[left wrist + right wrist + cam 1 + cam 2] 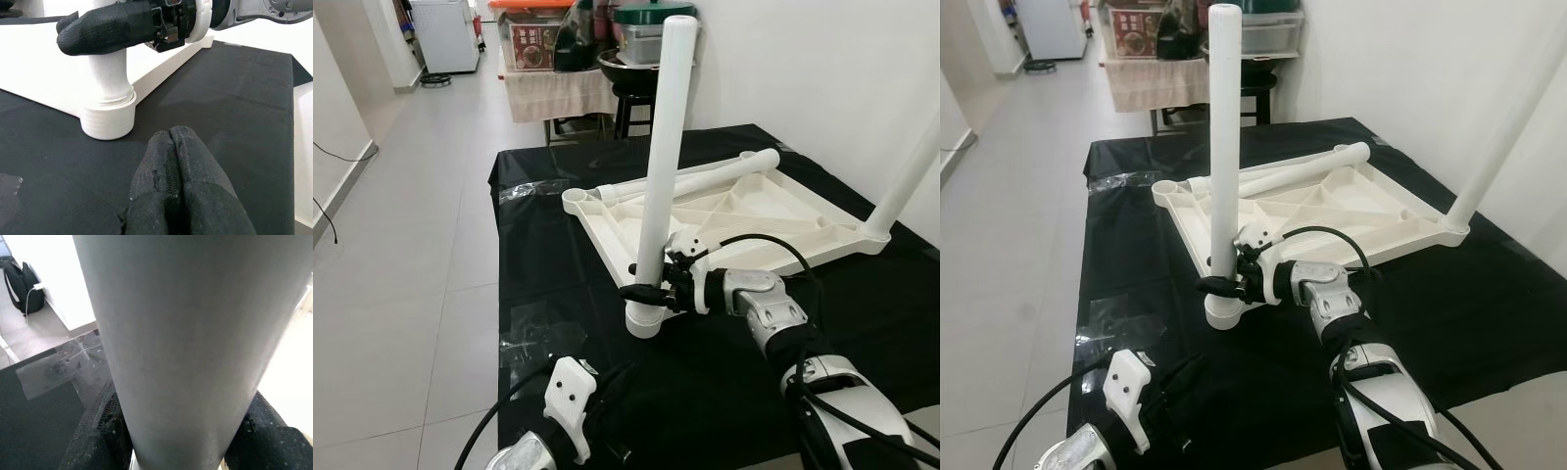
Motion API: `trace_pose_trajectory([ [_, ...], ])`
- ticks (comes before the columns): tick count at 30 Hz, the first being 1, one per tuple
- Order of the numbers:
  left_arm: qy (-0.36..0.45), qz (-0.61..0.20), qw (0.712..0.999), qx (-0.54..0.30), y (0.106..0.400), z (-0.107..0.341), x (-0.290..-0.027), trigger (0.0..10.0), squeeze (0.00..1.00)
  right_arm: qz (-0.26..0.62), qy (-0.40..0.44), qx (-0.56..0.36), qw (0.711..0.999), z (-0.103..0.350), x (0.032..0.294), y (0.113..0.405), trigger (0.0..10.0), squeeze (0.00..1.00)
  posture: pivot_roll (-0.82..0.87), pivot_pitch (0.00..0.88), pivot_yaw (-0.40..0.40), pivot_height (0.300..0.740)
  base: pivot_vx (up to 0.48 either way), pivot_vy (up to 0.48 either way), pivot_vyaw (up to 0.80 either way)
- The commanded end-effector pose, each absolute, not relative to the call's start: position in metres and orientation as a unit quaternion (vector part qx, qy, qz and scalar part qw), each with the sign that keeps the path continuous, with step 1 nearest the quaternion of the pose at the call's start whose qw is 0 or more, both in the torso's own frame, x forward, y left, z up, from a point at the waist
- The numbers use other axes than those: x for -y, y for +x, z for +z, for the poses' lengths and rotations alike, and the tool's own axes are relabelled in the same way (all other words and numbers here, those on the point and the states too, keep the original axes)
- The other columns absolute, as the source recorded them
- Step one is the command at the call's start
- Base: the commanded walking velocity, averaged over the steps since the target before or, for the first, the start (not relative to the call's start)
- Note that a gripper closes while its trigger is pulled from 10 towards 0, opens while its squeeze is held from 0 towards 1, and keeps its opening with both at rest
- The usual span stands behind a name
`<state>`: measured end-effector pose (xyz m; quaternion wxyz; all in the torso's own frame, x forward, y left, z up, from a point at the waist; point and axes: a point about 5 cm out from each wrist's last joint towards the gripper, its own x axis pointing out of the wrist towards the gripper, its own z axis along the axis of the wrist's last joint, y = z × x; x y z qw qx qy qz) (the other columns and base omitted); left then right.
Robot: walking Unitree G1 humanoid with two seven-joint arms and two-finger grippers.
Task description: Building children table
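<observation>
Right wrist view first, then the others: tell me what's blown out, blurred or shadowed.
Right wrist view: the white leg sits so close it reads as soft grey shade, and the background behind it is blown out. Left wrist view: the left gripper is sharp, the upturned tabletop overexposed. Left eye view: even light, sharp; the right gripper has its jaws around the leg.

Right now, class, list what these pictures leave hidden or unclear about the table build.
1. How deep the held leg sits in its socket: the right gripper and the socket wall hide the joint in the eye views.
2. The far right leg's top: cut off by the picture edge.
3. The loose leg's full length: the held leg crosses it.
4. The upturned tabletop's other face: it lies against the black cloth.
</observation>
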<state>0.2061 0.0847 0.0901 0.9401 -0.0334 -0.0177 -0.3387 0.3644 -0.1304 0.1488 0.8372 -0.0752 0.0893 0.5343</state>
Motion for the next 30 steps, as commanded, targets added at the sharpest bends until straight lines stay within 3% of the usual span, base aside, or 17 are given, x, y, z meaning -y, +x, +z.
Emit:
trace_pose_trajectory([
  [1, -0.037, -0.340, 0.940, 0.001, 0.205, 0.084, -0.086, 10.0, 0.00, 0.530, -0.061, -0.082, 0.842, 0.146, 0.135, 0.363, 0.0, 0.00, 0.03, 0.000, -0.042, 0.740, 0.000, 0.000, 0.00],
  [7, -0.038, -0.339, 0.940, 0.000, 0.205, 0.084, -0.088, 10.0, 0.00, 0.437, -0.034, -0.071, 0.896, 0.121, 0.149, 0.351, 0.0, 0.00, 0.02, 0.000, -0.052, 0.740, 0.000, 0.000, 0.00],
  [8, -0.039, -0.338, 0.940, 0.000, 0.205, 0.084, -0.089, 10.0, 0.00, 0.329, -0.005, -0.071, 0.941, 0.103, 0.134, 0.345, 0.0, 0.00, 0.01, 0.000, -0.049, 0.740, 0.000, 0.000, 0.00],
  [9, -0.039, -0.338, 0.940, 0.000, 0.205, 0.084, -0.089, 10.0, 0.00, 0.329, -0.005, -0.071, 0.941, 0.103, 0.134, 0.345, 0.0, 0.00, 0.01, 0.000, -0.049, 0.740, 0.000, 0.000, 0.00],
  [11, -0.039, -0.336, 0.941, -0.001, 0.207, 0.084, -0.092, 10.0, 0.00, 0.223, 0.031, -0.113, 0.968, 0.066, 0.090, 0.305, 0.0, 0.00, 0.01, 0.000, -0.043, 0.740, 0.000, 0.000, 0.00],
  [14, -0.037, -0.337, 0.941, -0.001, 0.208, 0.085, -0.092, 10.0, 0.00, 0.215, 0.040, -0.123, 0.968, 0.057, 0.068, 0.288, 0.0, 0.00, 0.01, 0.000, -0.036, 0.740, 0.000, 0.000, 0.00],
  [23, -0.039, -0.337, 0.941, -0.001, 0.210, 0.086, -0.089, 10.0, 0.00, 0.224, 0.020, -0.104, 0.969, 0.069, 0.080, 0.313, 0.0, 0.00, 0.03, 0.000, -0.049, 0.740, 0.000, 0.000, 0.00],
  [24, -0.038, -0.337, 0.941, -0.001, 0.211, 0.086, -0.089, 10.0, 0.00, 0.250, 0.021, -0.092, 0.964, 0.075, 0.081, 0.318, 10.0, 0.44, 0.04, 0.000, -0.044, 0.740, 0.000, 0.000, 0.00],
  [25, -0.038, -0.337, 0.941, -0.001, 0.211, 0.086, -0.089, 10.0, 0.00, 0.250, 0.021, -0.092, 0.964, 0.075, 0.081, 0.318, 10.0, 0.44, 0.04, 0.000, -0.044, 0.740, 0.000, 0.000, 0.00],
  [26, -0.038, -0.337, 0.941, -0.002, 0.212, 0.086, -0.089, 10.0, 0.00, 0.279, 0.028, -0.083, 0.956, 0.085, 0.083, 0.321, 10.0, 1.00, 0.04, 0.000, -0.040, 0.740, 0.000, 0.000, 0.00],
  [27, -0.038, -0.337, 0.941, -0.002, 0.212, 0.086, -0.089, 10.0, 0.00, 0.279, 0.028, -0.083, 0.956, 0.085, 0.083, 0.321, 10.0, 1.00, 0.04, 0.000, -0.040, 0.740, 0.000, 0.000, 0.00],
  [28, -0.036, -0.339, 0.940, -0.003, 0.214, 0.086, -0.089, 10.0, 0.00, 0.341, 0.026, -0.063, 0.938, 0.102, 0.091, 0.328, 10.0, 1.00, 0.04, 0.000, -0.041, 0.740, 0.000, 0.000, 0.00],
  [30, -0.036, -0.339, 0.940, -0.003, 0.214, 0.086, -0.089, 10.0, 0.00, 0.341, 0.026, -0.063, 0.938, 0.102, 0.091, 0.328, 10.0, 1.00, 0.04, 0.000, -0.041, 0.740, 0.000, 0.000, 0.00],
])
